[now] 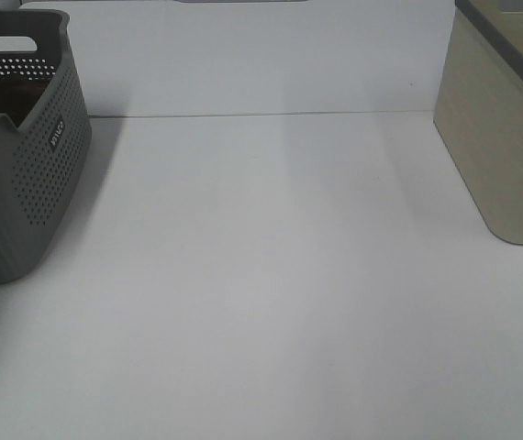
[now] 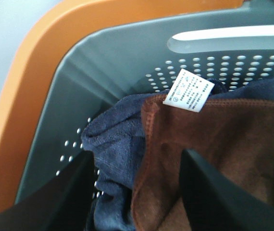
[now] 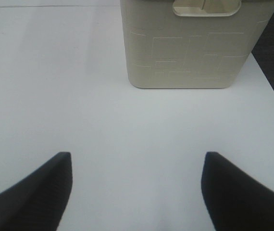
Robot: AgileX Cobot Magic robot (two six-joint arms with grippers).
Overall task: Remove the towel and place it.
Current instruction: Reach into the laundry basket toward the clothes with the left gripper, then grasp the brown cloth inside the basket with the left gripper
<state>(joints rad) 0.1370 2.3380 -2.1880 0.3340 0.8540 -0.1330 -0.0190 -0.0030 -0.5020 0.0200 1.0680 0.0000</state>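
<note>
The dark brown towel (image 2: 223,139) lies inside the grey perforated basket (image 2: 103,62), its hemmed corner with the white tag (image 2: 187,90) turned up. A dark blue-grey cloth (image 2: 113,144) lies beside and under it. My left gripper (image 2: 137,192) is open inside the basket, and the towel's hemmed edge lies between its fingers. In the exterior high view the basket (image 1: 32,183) stands at the far left with a bit of brown towel (image 1: 9,99) showing; neither gripper shows there. My right gripper (image 3: 137,192) is open and empty above the white table.
A beige open-topped bin (image 1: 505,119) stands at the back right, and in the right wrist view it (image 3: 190,48) is ahead of the right gripper. An orange rim (image 2: 41,62) runs around the outside of the basket. The table's right edge (image 3: 271,86) borders dark floor.
</note>
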